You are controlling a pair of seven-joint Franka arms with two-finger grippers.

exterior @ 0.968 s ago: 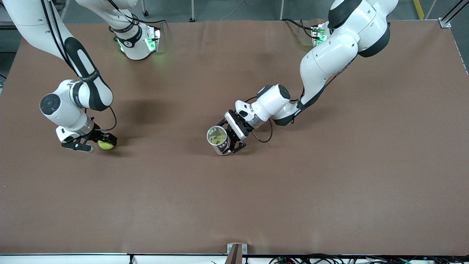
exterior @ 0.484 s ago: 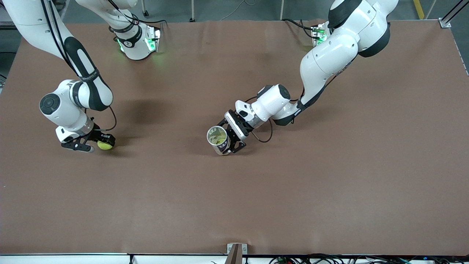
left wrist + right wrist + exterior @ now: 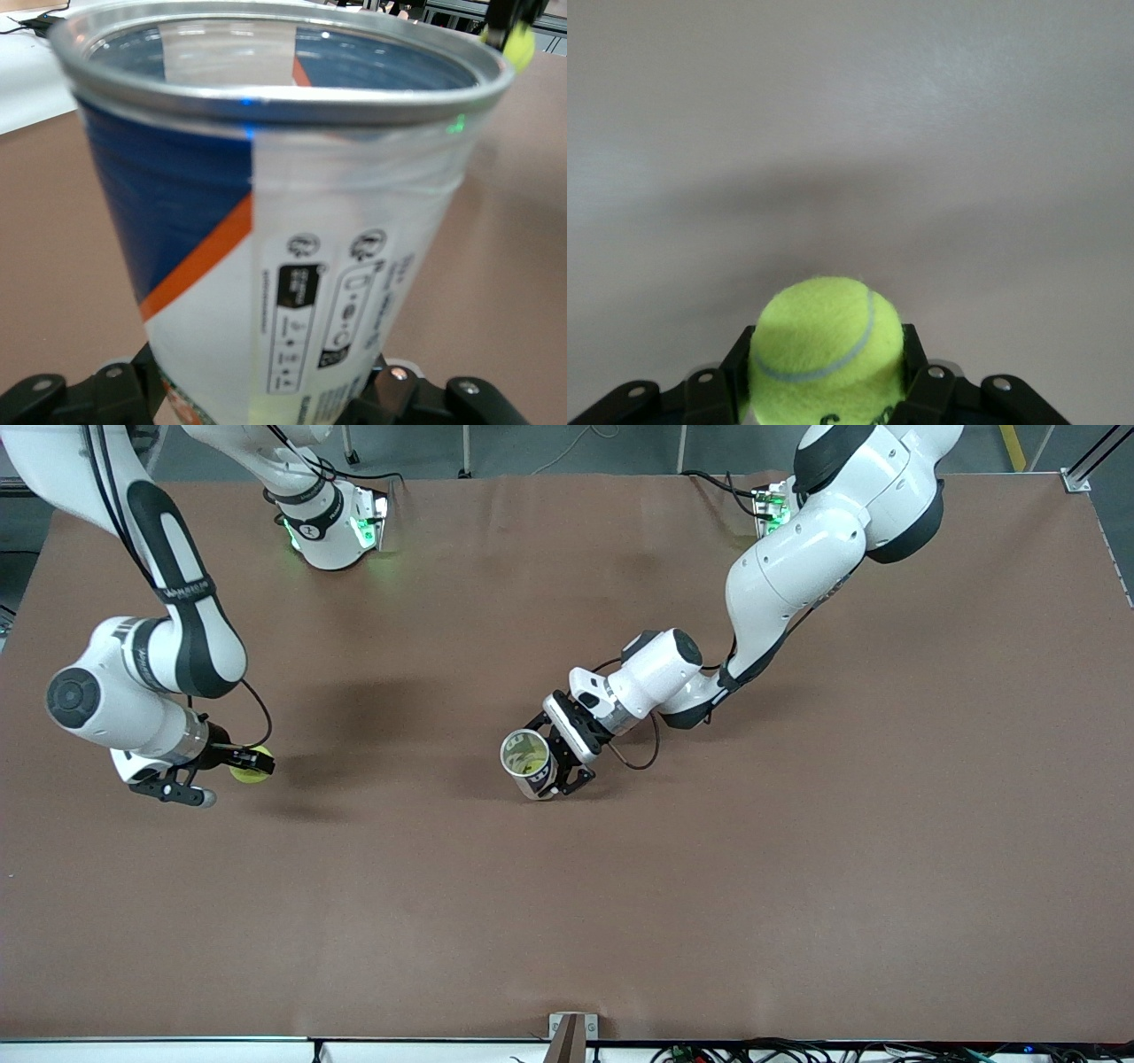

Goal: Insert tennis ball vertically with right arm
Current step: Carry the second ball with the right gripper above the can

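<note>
Front view: the right gripper [image 3: 232,766] is clamped on the tennis ball [image 3: 249,767] at the right arm's end of the table [image 3: 797,868], the ball clear of the surface with its shadow beneath. The left gripper [image 3: 556,766] holds the ball can [image 3: 529,763] near the table's middle, mouth upward and tipped slightly toward the front camera. Ball and can are well apart. Judgement: the step in hand is carrying the ball to the can; it should be brought directly above the mouth, centred, then lowered straight down and released only once inside the rim. The can's base is hidden under the gripper, so whether it rests on the table cannot be confirmed.

Left wrist view: the can fills the frame, blue and white label with an orange stripe, metal rim [image 3: 266,102] unobstructed. The gripper's fingers are largely cut off at the frame edge. A yellow-green patch, the ball held in the other gripper, shows far off past the rim.

Right wrist view: the ball sits between the dark fingers [image 3: 735,372], seam visible, bare table below. Contact points are concealed by the ball itself.
</note>
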